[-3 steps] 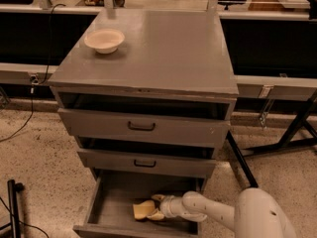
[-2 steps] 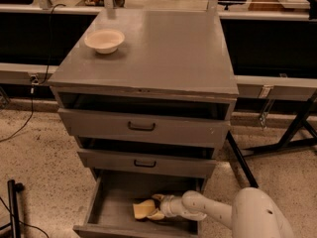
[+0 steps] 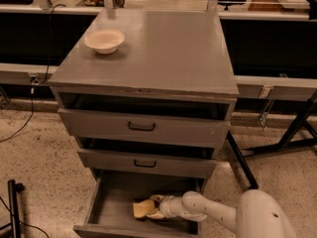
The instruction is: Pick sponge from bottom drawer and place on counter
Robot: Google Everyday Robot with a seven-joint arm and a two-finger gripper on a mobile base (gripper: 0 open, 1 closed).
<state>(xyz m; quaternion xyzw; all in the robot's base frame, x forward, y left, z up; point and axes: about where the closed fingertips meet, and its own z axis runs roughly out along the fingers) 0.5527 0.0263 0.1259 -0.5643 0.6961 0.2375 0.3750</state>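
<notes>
Almost nothing has changed over the last second. The gripper (image 3: 156, 207) is low inside the bottom drawer (image 3: 111, 195), at the right end of the sponge (image 3: 140, 208), exactly where it was a second ago. The sponge has not shifted or lifted either; it lies on the drawer floor, near the front and a little right of centre. The arm (image 3: 210, 213) reaches in from the lower right at the same angle as before. The gripper touches or overlaps the sponge, but I cannot tell whether it has closed on it.

This pause looks like the grasp step, either settling or just completing. The lift has not begun, so most of the task remains: raise the sponge clear of the drawer, carry it up past the two upper drawers, and set it on the surface (image 3: 163, 53).

Counted: one sponge, one gripper on one arm, and one bowl (image 3: 104, 39) at the surface's back left. There are three drawers, the bottom pulled well out, the top (image 3: 99, 123) and middle (image 3: 109, 158) only slightly.
</notes>
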